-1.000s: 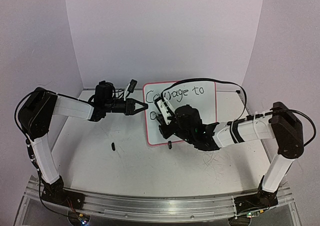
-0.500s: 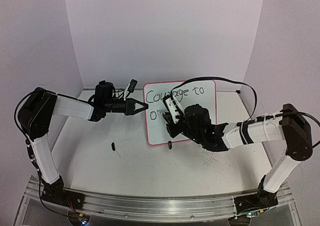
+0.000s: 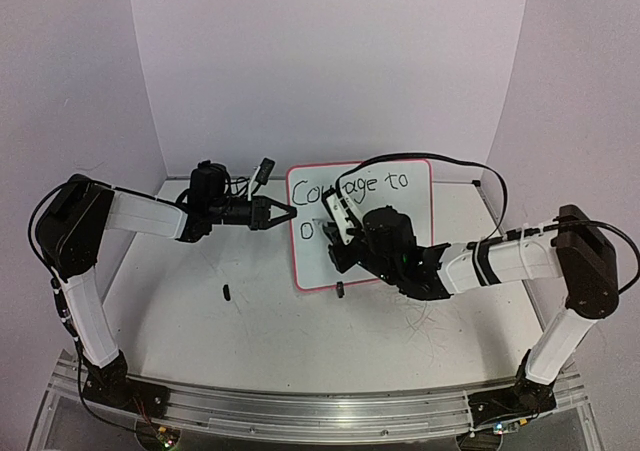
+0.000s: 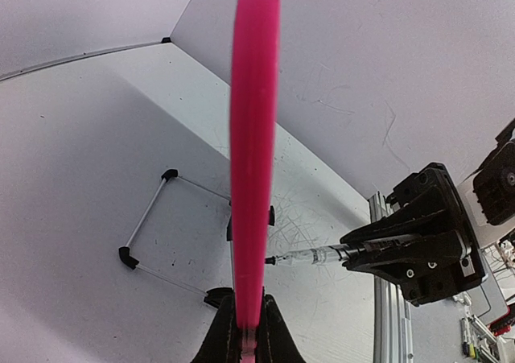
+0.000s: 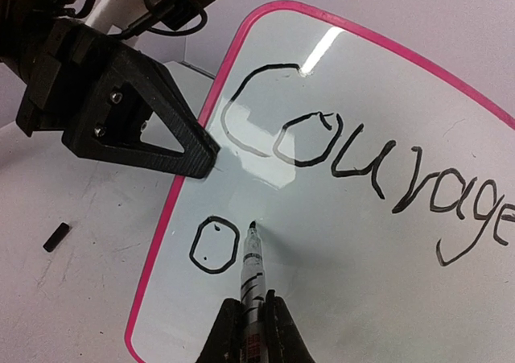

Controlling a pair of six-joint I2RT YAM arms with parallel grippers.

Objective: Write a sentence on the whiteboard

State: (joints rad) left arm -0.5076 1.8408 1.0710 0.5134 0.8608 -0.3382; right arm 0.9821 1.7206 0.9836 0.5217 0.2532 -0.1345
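The whiteboard [image 3: 405, 221] stands upright at the middle back, white with a pink frame. "Courage to" runs along its top line, and an "O" begins the second line. My left gripper [image 3: 285, 214] is shut on the board's left edge; the left wrist view shows the pink frame [image 4: 253, 138] edge-on, pinched between the jaws of that gripper [image 4: 248, 331]. My right gripper [image 3: 340, 233] is shut on a marker [image 5: 252, 274], whose black tip sits at the board just right of the "O". The marker [image 4: 310, 257] also shows from the side.
A small black piece [image 3: 227, 292] lies on the table left of the board, also seen in the right wrist view [image 5: 55, 237]. A black clip foot [image 3: 340, 289] sits at the board's lower edge. A thin wire stand [image 4: 149, 214] lies behind the board. The right arm's cable [image 3: 420, 159] arches over the board.
My right gripper has carried the marker a little to the right along the second line, past the "O", then came back slightly to the left. The left gripper and the board have not moved.
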